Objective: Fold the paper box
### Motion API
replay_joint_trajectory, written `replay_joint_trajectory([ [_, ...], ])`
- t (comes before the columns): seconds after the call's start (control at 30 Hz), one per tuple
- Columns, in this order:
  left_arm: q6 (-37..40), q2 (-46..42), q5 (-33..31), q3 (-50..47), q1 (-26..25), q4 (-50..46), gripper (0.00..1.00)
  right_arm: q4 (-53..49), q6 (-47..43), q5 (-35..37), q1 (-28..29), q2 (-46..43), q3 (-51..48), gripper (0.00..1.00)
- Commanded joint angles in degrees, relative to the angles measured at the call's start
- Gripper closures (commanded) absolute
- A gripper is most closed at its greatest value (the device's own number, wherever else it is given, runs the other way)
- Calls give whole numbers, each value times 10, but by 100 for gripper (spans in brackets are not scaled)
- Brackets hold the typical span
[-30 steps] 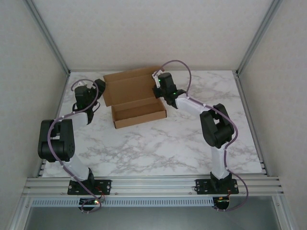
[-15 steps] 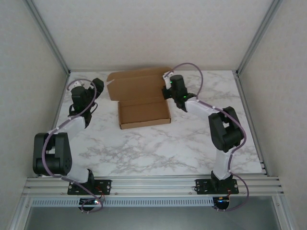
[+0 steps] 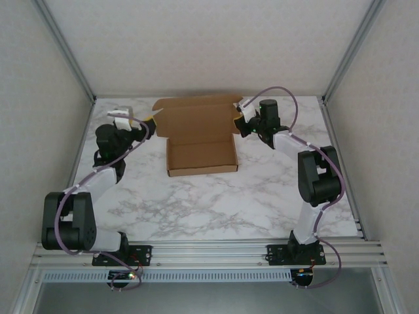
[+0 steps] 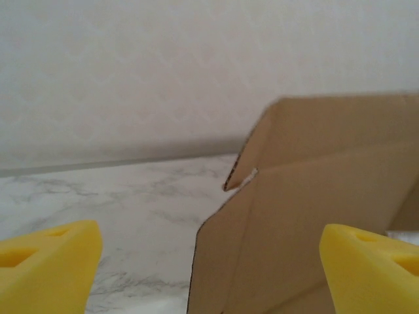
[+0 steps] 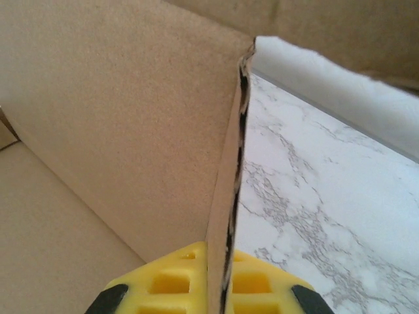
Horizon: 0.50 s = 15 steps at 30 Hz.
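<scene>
- Sitting in the upper middle of the top view, the paper box (image 3: 200,157) lies on the marble table (image 3: 196,203), with its shallow tray toward the bottom of the frame and its lid panel toward the back wall (image 3: 209,46)
- From above, the left gripper (image 3: 148,124) is just beside the lid's left edge and the right gripper (image 3: 241,122) is at its right edge; at that scale I cannot tell whether either one bites
- The left wrist view settles one side: the yellow fingertips (image 4: 49,261) sit far apart in the lower corners, released, with a notched brown flap rising between them in the right half of the frame
- The right wrist view settles the other: yellow ribbed pads (image 5: 170,284) at the bottom edge press on both sides of a thin upright cardboard panel, grasping the paper box
- That close view also shows the panel's raw corrugated edge
- The cardboard is matte, plain brown and creased in straight lines; the table is white with grey veining; the wall is pale and finely speckled
</scene>
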Motion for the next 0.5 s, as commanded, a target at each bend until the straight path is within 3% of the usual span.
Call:
replay_joint_trajectory([
  [0.0,154,12,100,26,17,-87,14,24,12,-53,-4,11,-17,100],
  [0.13,192,75,127,70,18,-149,16,39,11,-50,-4,1,-43,100],
  [0.37,215,135,122,128,8,-158,18,31,6,-47,-4,0,-37,100],
  [0.47,230,161,124,163,6,-193,25,29,11,-49,-4,5,-28,100],
])
